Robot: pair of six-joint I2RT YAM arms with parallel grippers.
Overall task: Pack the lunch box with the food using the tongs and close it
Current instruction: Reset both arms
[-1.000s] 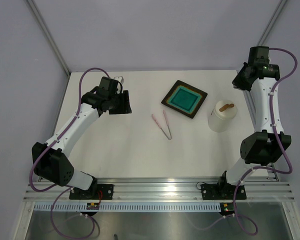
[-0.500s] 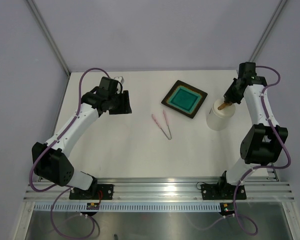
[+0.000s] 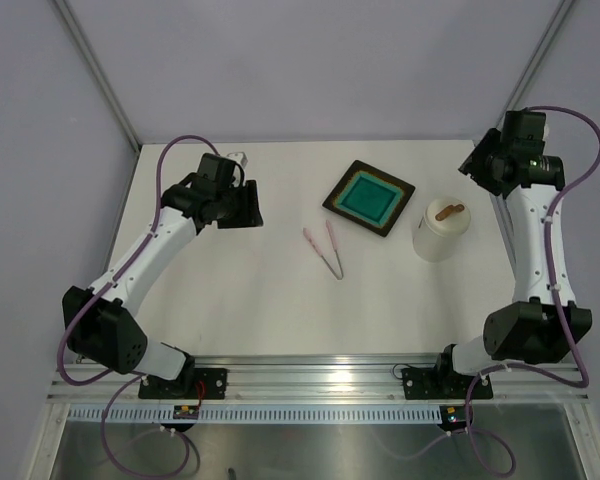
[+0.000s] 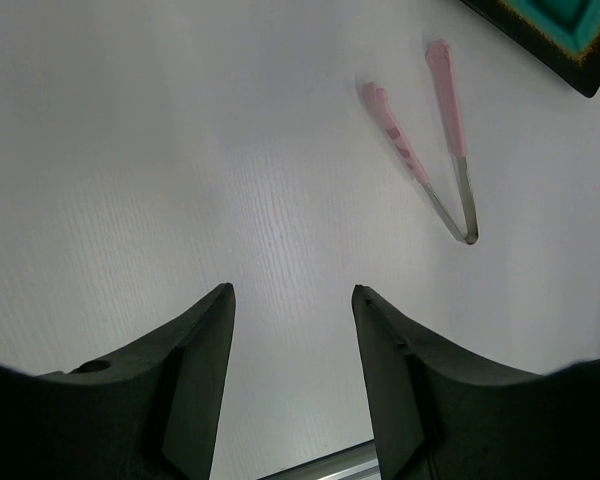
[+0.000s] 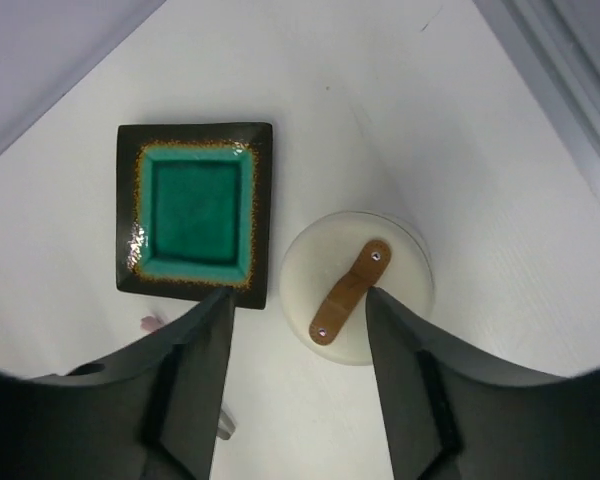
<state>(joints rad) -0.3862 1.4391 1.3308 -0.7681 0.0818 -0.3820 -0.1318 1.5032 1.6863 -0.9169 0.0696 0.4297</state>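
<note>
Lunch box (image 3: 440, 238), a white, slightly translucent round tub, stands at the far right of the white table (image 3: 230, 300). Its flat white lid (image 5: 395, 300) sits on top, with the short brown handle (image 5: 350, 291) lying across it. Just to its left, near but apart, is a black square tray with a teal centre (image 3: 369, 197). Slim pale pink tongs (image 4: 430, 150) lie flat on the table left of the tray, their arms spread in a narrow V with nothing between them and the joined end pointing toward the near edge. The right gripper (image 5: 296, 295) hovers above the tub, jaws partly apart and empty. The left gripper (image 4: 292, 291) hangs at the far left, well apart from the tongs, jaws about halfway apart and holding nothing.
</note>
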